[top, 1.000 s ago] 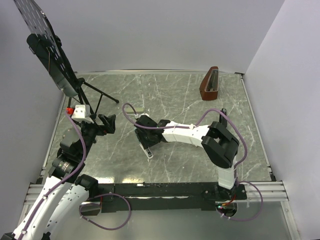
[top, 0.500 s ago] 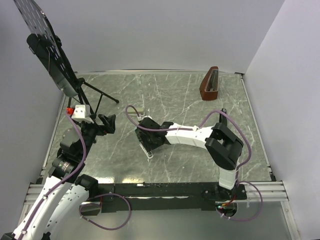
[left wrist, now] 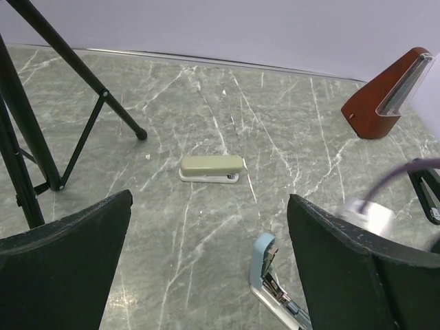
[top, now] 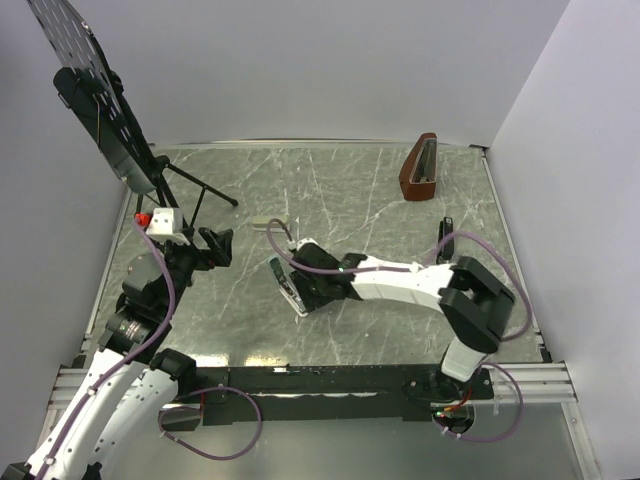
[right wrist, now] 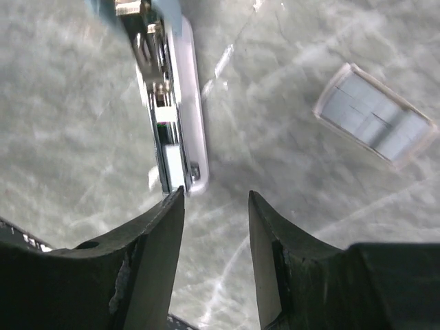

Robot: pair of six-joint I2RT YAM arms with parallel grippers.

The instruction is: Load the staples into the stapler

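Observation:
The stapler (top: 284, 282) lies opened on the marble table, with a light-blue top, a white base and a silvery rail (right wrist: 159, 103); it also shows in the left wrist view (left wrist: 265, 265). My right gripper (top: 306, 294) hovers low over its near end, open about halfway with nothing between the fingers (right wrist: 215, 196); its left fingertip (right wrist: 172, 206) is at the tip of the white base. A small whitish box of staples (right wrist: 375, 115) lies just right of it. My left gripper (top: 215, 245) hangs wide open and empty (left wrist: 210, 275), to the left of the stapler.
A grey-green stapler (top: 268, 224) (left wrist: 211, 168) lies behind the opened one. A brown metronome (top: 420, 168) stands at the back right, and a slim black object (top: 446, 228) lies right of centre. A black tripod (top: 185, 185) stands at the back left.
My right arm has swung its elbow right and drawn the gripper nearer along the stapler to its near end. The left arm has stayed still.

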